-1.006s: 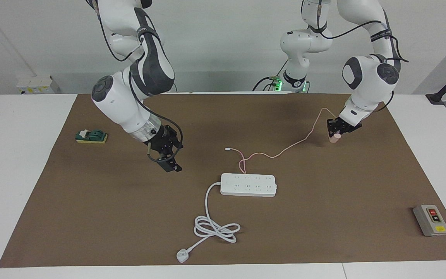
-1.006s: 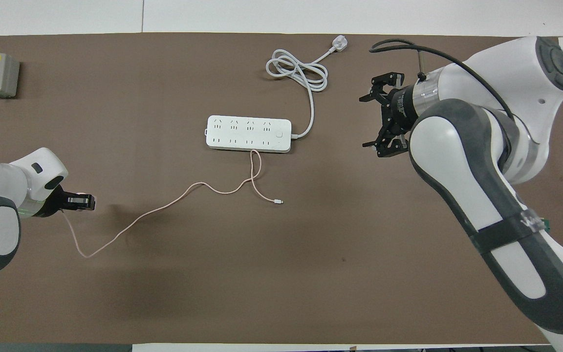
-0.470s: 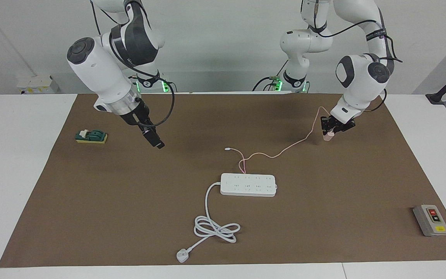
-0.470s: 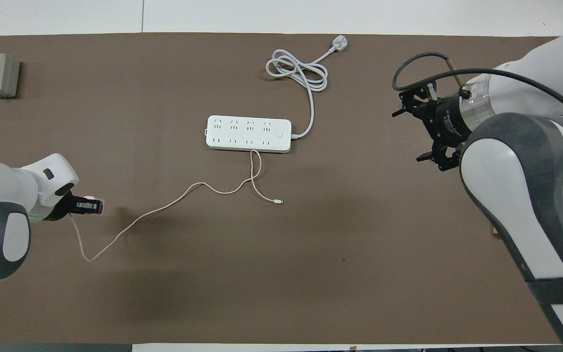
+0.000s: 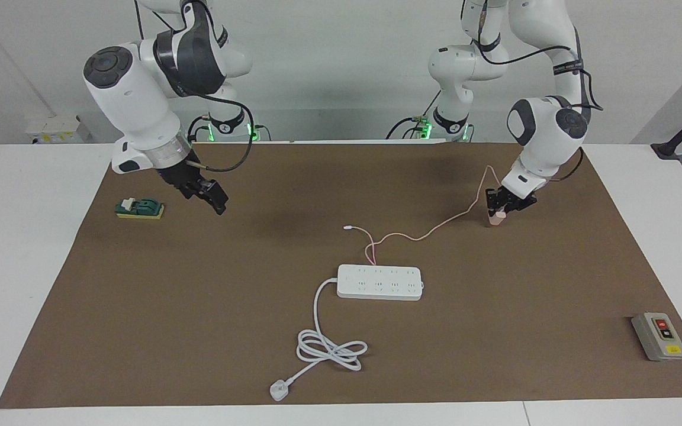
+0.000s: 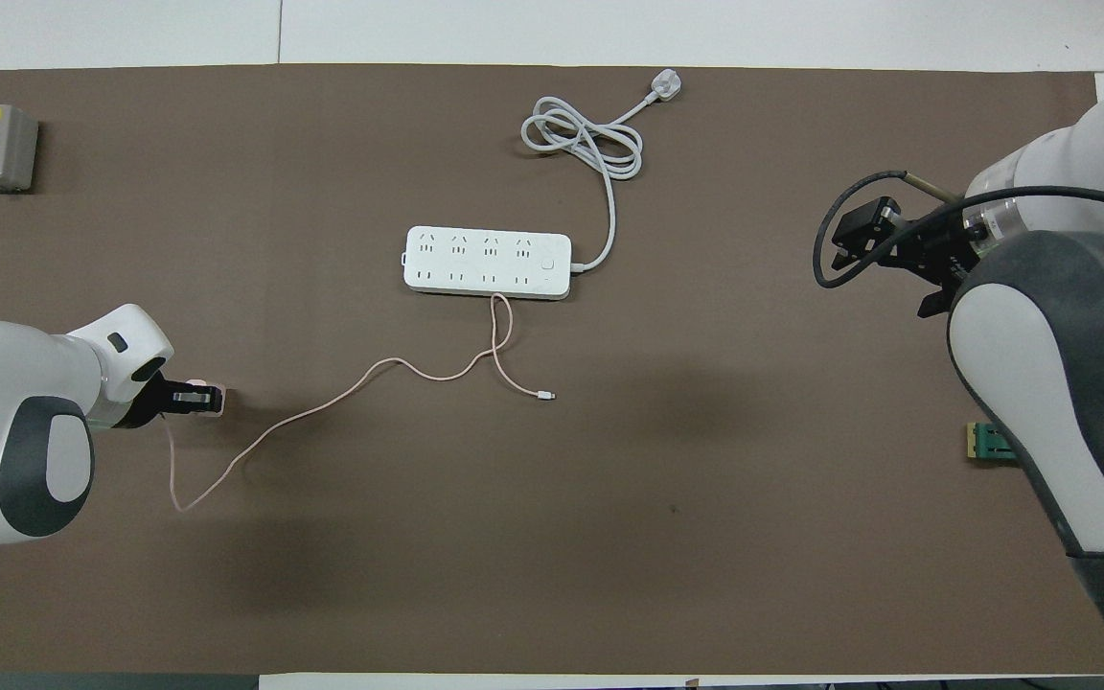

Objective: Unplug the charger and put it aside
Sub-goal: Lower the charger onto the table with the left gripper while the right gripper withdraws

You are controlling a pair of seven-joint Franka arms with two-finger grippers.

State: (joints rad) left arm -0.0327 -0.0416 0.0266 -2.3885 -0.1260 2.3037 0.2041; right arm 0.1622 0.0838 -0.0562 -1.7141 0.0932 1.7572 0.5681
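One pale-pink cube charger (image 5: pixel 497 219) — trailing cable

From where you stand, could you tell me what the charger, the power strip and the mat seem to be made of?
Charger: pale pink, smooth, likely plastic; its thin cable bends loosely, so probably rubbery sheathing.
Power strip: white, smooth with a faint sheen, likely hard plastic.
Mat: brown, flat, matte, perhaps paper or felt; cannot tell.
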